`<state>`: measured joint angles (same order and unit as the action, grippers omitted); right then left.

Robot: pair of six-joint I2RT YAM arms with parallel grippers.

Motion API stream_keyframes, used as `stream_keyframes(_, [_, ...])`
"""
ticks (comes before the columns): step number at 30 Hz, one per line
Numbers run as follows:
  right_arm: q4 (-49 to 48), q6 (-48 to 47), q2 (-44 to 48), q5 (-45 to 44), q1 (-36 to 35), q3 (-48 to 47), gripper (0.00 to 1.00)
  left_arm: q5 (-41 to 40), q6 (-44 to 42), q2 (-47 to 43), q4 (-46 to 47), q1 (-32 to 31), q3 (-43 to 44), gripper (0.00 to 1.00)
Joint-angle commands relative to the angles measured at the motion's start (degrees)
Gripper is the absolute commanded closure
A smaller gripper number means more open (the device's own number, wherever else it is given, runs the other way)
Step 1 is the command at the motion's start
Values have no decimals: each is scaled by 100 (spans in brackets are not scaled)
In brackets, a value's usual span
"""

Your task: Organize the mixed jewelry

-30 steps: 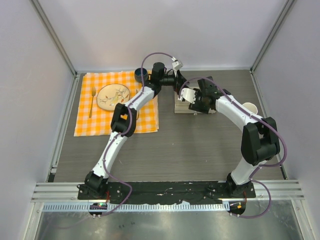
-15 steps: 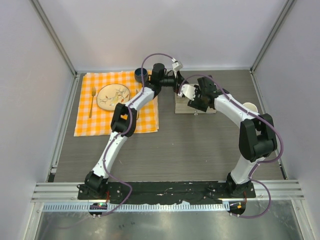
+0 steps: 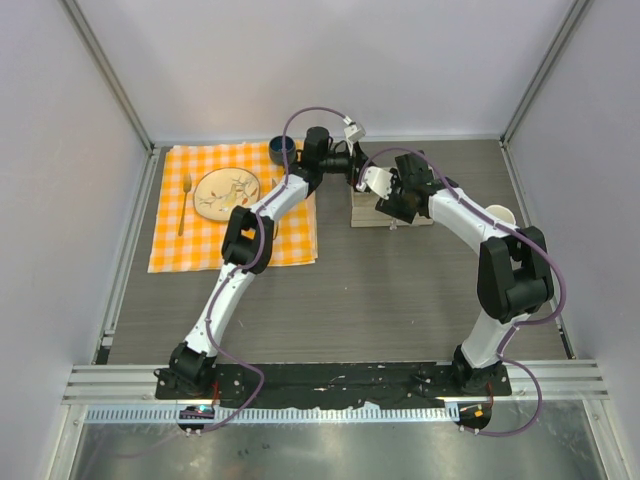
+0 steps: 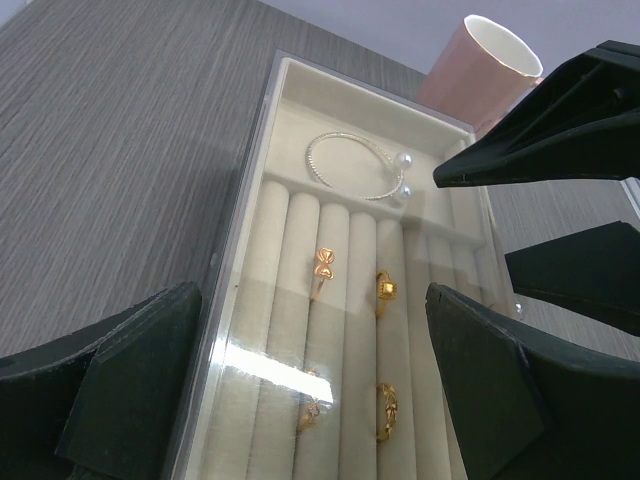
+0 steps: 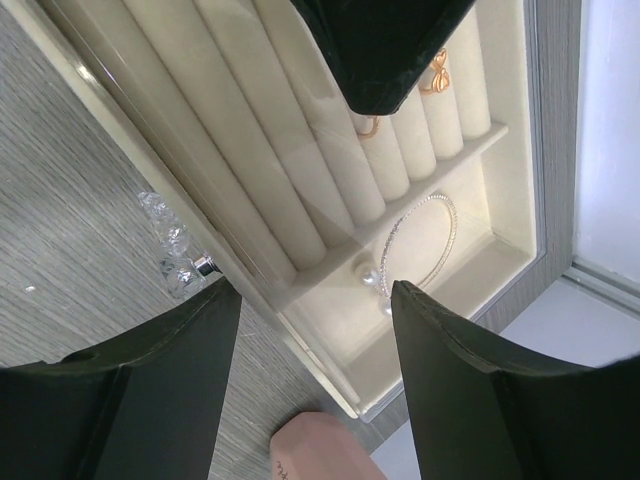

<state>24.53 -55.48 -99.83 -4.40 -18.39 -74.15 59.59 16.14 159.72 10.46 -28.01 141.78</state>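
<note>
Lying flat in the end compartment of the beige padded jewelry tray, the thin silver hoop with 2 pearl ends has that space to itself. Beside it we count 4 small gold rings pushed into the slots between the padded rolls. A small clear crystal piece sits on the grey wood-grain table, just beside the tray's long edge. We see the left gripper hovering over the rolls, fingers spread wide with nothing between them. The right gripper hangs over the tray's edge, likewise parted and empty. A pink cup stands near the hoop end.
</note>
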Motion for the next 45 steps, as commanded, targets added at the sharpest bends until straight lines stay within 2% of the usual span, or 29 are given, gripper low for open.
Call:
stream_keyframes(1, [-432, 108, 121, 89, 11, -82, 32, 106, 91, -125, 9, -56, 43, 0])
stream_keyframes(19, [-80, 301, 833, 168, -33, 357, 26, -659, 65, -705, 62, 146, 140, 0])
stream_keyframes(28, [87, 424, 1141, 98, -42, 507, 25, -835, -58, -1188, -193, 278, -132, 0])
stream_keyframes(33, [113, 731, 1623, -25, -15, 586, 21, -1090, -84, -1750, -632, 419, -430, 0])
stream_keyframes(35, [130, 1065, 1730, -17, 29, 525, 18, -1291, -233, -1987, -1034, 480, -563, 0])
stream_keyframes(39, [166, 1610, 1871, 71, 274, 253, 12, -2299, -768, -2943, -2002, 516, -1237, 0])
stream_keyframes(40, [183, 1724, 1880, 123, 310, 200, 5, -2494, -849, -3112, -2169, 525, -1370, 0])
stream_keyframes(44, [201, 2417, 1845, 220, 538, -55, 4, -3549, -1060, -3982, -2820, 560, -2065, 0])
stream_keyframes(45, [210, 2524, 1836, 238, 591, -169, 4, -3699, -1087, -4175, -2830, 586, -2466, 0])
